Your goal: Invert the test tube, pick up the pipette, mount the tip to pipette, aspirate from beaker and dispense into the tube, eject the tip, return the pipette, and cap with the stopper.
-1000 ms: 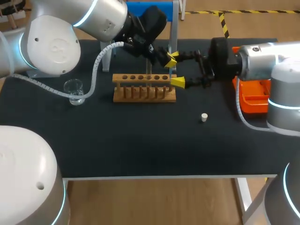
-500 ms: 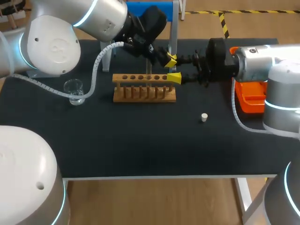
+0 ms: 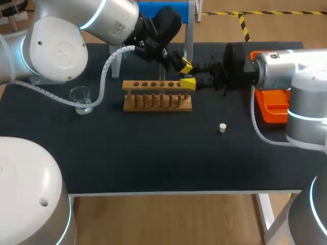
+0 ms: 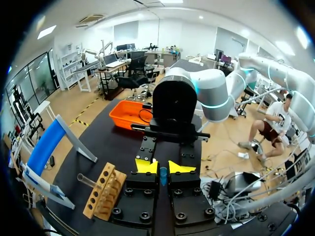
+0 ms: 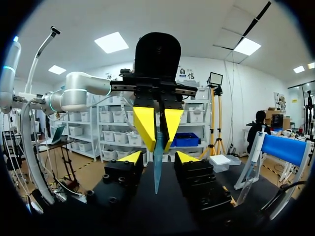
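Stopper (image 3: 222, 127): small, pale, plug-shaped. It stands alone on the matte black table (image 3: 153, 153), well apart from the rack.
Beaker (image 3: 80, 98): clear glass, round and low. It sits to the left of the rack, near it.
Rack (image 3: 157, 102): wooden, with a top bar bearing a row of round holes and pegs below. It stands mid-table.
Clear tube (image 4: 87, 181): cylindrical glass. It stands out of one rack hole.
Tray (image 3: 276, 109): bright orange, rectangular, with a raised rim. It lies at the table's right side, under the right arm.
Right gripper (image 5: 160, 158): level, at the rack's right end. Its black fingers with yellow wedge tips are spread to either side of the pipette tip, with a gap on each side, so it is unclenched.
Pipette tip (image 5: 157, 169): slender, translucent and bluish. It hangs upright, and its upper part is pinched by the left gripper. It narrows toward its lower end, which lies between the right fingers.
Left gripper (image 5: 159, 132): faces the right gripper, with its tips higher. It is clenched on the pipette tip.
Stand (image 3: 153, 6): a blue panel on grey metal legs, at the far edge behind the rack.
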{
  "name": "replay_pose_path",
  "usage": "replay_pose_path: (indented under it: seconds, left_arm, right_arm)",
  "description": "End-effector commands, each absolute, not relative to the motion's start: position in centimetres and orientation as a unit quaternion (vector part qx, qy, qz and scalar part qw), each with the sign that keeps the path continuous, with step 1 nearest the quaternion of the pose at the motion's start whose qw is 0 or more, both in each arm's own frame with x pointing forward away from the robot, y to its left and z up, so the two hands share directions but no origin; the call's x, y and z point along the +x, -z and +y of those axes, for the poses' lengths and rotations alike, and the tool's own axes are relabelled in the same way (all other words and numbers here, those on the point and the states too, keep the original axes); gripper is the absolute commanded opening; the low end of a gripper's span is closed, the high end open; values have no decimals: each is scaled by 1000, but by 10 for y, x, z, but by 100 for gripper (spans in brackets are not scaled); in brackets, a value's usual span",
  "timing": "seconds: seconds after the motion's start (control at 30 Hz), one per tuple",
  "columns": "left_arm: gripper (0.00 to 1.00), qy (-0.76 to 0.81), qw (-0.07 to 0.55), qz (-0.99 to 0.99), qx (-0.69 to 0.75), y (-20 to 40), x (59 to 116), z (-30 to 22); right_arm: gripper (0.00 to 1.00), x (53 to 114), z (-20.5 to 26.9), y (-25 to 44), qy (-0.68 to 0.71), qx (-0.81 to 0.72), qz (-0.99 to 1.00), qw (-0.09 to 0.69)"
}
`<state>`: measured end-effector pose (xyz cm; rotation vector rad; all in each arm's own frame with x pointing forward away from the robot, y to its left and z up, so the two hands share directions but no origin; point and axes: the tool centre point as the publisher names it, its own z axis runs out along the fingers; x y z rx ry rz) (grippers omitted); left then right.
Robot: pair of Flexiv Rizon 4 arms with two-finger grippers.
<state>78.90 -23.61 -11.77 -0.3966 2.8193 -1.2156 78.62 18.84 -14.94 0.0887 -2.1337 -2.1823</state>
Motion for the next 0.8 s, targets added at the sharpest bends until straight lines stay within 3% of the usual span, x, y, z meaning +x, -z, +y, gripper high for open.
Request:
replay_pose_path:
  seconds: [0.03,0.4,0.5,0.77,0.8]
  left_arm:
    - [0,390,22,911,-128,116,789,-235]
    - [0,390,22,911,-128,116,789,-235]
    - [0,390,22,911,-128,116,789,-235]
    - [0,390,22,911,-128,116,789,-235]
    - [76,390,22,911,-128,116,789,-235]
  right_arm:
    - [31,786,188,149,714,31,-698,45]
    - [17,785,186,151,714,27,-698,47]
    - [0,785,185,151,715,27,-698,47]
    - [0,785,184,151,715,30,-697,49]
    - [0,785,184,151,715,30,-697,49]
